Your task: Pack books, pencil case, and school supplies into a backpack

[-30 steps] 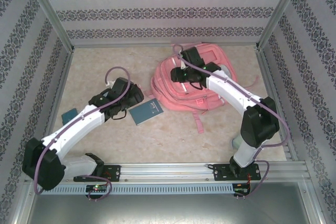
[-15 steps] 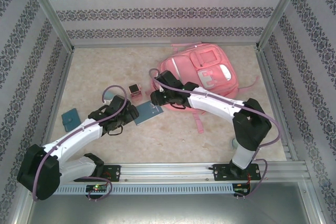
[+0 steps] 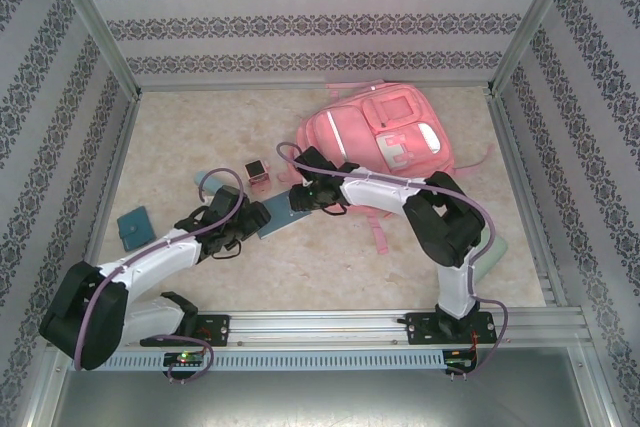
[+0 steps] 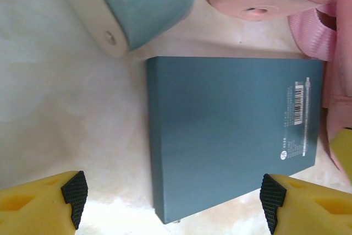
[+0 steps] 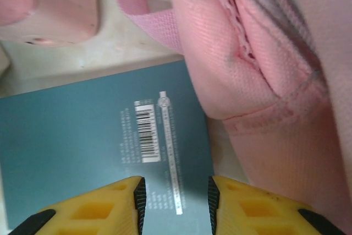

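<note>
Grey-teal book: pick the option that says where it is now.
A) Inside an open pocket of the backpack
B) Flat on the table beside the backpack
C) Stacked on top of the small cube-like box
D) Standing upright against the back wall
B: the grey-teal book lies flat on the table, barcode side up, right beside the backpack and not inside it.

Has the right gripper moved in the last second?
Yes. The right gripper came off the backpack, toward the near rail and leftward, over the grey-teal book.
</note>
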Tool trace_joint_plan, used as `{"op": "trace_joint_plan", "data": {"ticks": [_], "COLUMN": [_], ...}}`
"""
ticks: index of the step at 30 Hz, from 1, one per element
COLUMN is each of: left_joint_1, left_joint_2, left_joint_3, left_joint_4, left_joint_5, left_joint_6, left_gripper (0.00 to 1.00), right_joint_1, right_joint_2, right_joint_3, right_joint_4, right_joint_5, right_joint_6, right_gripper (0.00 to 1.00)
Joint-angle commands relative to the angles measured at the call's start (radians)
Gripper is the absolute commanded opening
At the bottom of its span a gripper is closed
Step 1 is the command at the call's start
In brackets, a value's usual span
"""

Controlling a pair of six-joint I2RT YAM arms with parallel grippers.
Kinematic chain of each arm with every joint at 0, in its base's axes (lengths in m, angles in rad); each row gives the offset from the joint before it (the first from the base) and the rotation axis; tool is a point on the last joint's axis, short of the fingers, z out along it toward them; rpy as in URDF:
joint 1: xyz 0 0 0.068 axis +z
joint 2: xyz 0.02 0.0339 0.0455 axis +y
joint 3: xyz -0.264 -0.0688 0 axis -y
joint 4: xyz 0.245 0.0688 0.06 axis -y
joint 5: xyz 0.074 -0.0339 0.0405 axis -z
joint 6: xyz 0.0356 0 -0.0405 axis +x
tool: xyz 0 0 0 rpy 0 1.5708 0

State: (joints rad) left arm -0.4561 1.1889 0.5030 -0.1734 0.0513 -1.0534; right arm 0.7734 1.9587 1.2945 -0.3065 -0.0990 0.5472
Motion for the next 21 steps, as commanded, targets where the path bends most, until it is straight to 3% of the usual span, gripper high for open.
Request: {"op": "trace_joint_plan", "data": {"ticks": [1, 21], "left_joint_1": [0.011, 0.025], "left_joint_2": [0.023, 0.222], "left_joint_3": [-0.011, 0.013], "left_joint_4": [0.07, 0.27], "left_joint_5": [0.021, 0.144], "left_joint_6": [-0.01, -0.026], "left_gripper": [0.84, 0.79], "right_joint_1": [-0.013, 0.016], "right_joint_2": [0.044, 0.102], "right_joint_3": [0.03, 0.037], "right_joint_4": [-0.003, -0.011], "right_joint_5": [-0.008, -0.047], "right_joint_6": [-0.011, -0.012], "right_gripper": [0.37, 0.37]}}
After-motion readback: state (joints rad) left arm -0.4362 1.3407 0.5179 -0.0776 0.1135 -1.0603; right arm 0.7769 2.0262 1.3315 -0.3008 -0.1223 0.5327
